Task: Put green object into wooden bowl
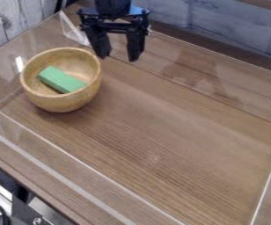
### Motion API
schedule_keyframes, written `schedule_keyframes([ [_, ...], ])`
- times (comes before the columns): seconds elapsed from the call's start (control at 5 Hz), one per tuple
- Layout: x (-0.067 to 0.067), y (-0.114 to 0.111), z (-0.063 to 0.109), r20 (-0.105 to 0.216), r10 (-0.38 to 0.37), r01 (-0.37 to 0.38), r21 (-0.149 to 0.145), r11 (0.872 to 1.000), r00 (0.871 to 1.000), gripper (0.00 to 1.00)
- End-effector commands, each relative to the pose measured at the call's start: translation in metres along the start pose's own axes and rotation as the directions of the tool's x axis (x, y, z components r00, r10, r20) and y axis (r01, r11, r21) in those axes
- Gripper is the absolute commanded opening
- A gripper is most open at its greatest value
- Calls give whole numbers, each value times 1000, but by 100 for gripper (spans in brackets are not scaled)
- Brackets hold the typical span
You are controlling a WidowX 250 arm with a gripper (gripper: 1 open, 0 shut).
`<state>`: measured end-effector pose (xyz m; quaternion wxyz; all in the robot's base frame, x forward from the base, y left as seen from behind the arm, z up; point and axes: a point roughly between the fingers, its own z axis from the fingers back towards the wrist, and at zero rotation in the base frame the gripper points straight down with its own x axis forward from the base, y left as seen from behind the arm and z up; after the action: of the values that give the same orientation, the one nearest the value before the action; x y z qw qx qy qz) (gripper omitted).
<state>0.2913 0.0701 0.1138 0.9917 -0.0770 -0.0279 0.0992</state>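
Observation:
The wooden bowl (pixel 62 79) stands at the left of the wooden table. Inside it lies the green object (pixel 62 81), a small bright green block, flat on the bowl's bottom. My gripper (pixel 114 48) hangs above the table's back edge, up and to the right of the bowl. Its two black fingers (pixel 96 42) point down, spread wide apart with nothing between them. It touches neither bowl nor block.
Clear acrylic walls (pixel 20 145) fence the table on all sides. A grey plank wall (pixel 232 22) runs behind. The wood surface (pixel 173 132) stretches right and forward of the bowl.

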Motion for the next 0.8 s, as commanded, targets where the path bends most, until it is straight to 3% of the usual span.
schedule_keyframes([
  [0.0, 18, 0, 16, 91, -48, 46, 29, 999, 995, 100],
  [0.2, 24, 0, 16, 101, -65, 61, 41, 997, 993, 100],
  [0.6, 22, -1, 1, 96, -184, 181, 48, 982, 978, 100],
])
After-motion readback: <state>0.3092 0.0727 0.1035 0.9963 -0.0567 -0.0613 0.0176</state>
